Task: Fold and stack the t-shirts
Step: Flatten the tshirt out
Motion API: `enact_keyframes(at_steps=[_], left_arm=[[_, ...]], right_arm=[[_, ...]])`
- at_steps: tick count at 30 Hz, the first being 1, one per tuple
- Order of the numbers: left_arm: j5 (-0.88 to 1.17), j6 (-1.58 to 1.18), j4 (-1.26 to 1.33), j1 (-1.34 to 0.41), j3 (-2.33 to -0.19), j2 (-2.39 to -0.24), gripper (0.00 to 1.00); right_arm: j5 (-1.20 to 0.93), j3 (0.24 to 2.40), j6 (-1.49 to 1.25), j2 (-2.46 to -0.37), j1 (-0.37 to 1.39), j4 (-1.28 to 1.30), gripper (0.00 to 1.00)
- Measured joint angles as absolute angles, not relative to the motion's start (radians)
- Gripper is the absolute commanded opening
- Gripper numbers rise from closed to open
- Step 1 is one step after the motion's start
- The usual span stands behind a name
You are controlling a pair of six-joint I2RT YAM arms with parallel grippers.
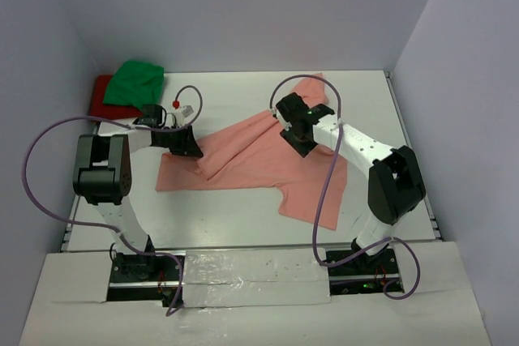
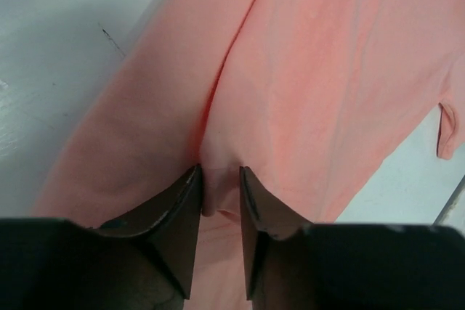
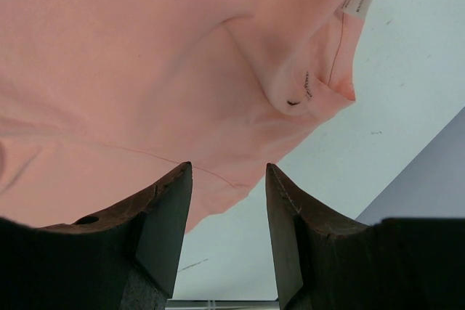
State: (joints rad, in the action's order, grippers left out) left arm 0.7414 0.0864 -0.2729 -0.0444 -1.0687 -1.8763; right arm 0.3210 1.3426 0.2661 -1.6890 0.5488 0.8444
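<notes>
salmon-pink t-shirt (image 1: 259, 160): top view, rumpled, mid-surface (image 1: 243, 224); green t-shirt (image 1: 138, 81) heaped on red t-shirt (image 1: 99, 99), far-left corner.
left jaws: left wrist view, narrow gap, pinching a pink fold.
right jaws: right wrist view, apart, empty, above collar edge.

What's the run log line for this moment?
phase: folding | left hand: pinching fold of salmon-pink t-shirt | right hand: open above its collar end | green t-shirt on red t-shirt, far-left corner
</notes>
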Motion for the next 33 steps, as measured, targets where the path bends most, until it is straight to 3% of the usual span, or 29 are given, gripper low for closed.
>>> enact_keyframes(at_steps=[4, 5, 12, 23, 33], left_arm=[[0.74, 0.089, -0.274, -0.045, -1.069, -1.881, 0.06], [0.739, 0.09, -0.273, -0.045, -1.069, -1.881, 0.04], [0.699, 0.094, -0.28, -0.045, -1.094, -1.881, 0.01], [0.557, 0.132, -0.294, -0.065, -1.388, -1.877, 0.0], [0.374, 0.199, -0.255, -0.083, -1.526, -1.938, 0.0]], right_arm=[[0.321, 1.343, 0.266, -1.689, 0.539, 0.844, 0.52], [0.321, 1.343, 0.266, -1.689, 0.538, 0.843, 0.52], [0.319, 1.343, 0.261, -1.689, 0.536, 0.84, 0.52], [0.304, 1.342, 0.251, -1.723, 0.543, 0.823, 0.51], [0.303, 1.341, 0.249, -1.75, 0.548, 0.818, 0.51]])
